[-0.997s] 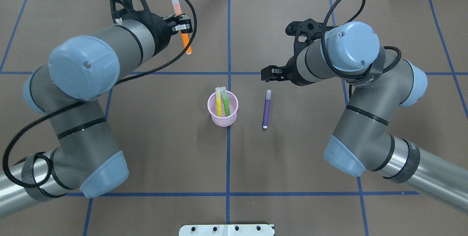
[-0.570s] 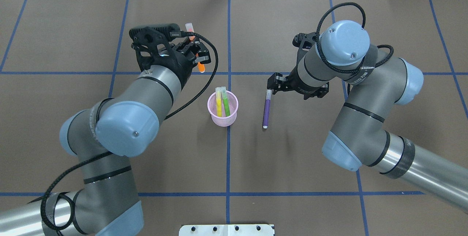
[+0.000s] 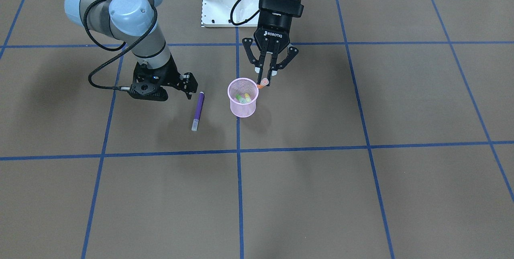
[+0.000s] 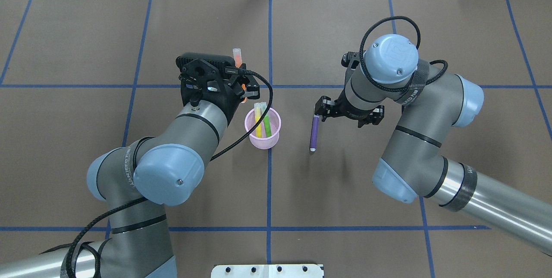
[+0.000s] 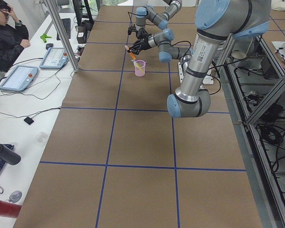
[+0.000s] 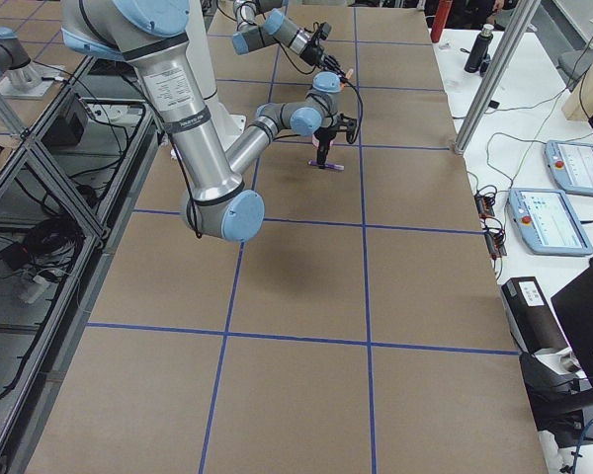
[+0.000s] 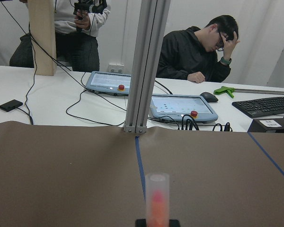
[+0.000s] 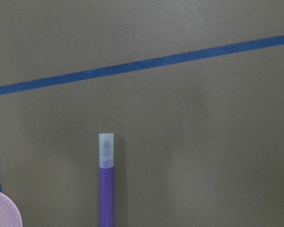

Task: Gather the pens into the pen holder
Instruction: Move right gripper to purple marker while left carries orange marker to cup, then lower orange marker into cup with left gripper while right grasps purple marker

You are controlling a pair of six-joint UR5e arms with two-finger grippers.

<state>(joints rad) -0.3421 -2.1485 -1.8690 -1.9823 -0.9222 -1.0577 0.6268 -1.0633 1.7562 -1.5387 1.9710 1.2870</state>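
A person (image 7: pixel 199 52) sits at a white desk (image 7: pixel 52 101).

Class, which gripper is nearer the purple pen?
Right. The right gripper hovers at the cap end of the purple pen; the left gripper holds the orange pen beside the pen holder.

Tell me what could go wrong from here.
1. The orange pen in the left gripper hangs at the rim of the cup, not clearly over the opening. Released now, it might fall outside or tip the cup.
2. The right gripper hovers over the cap end of the purple pen, not its middle. Grasped there, the pen may swing.
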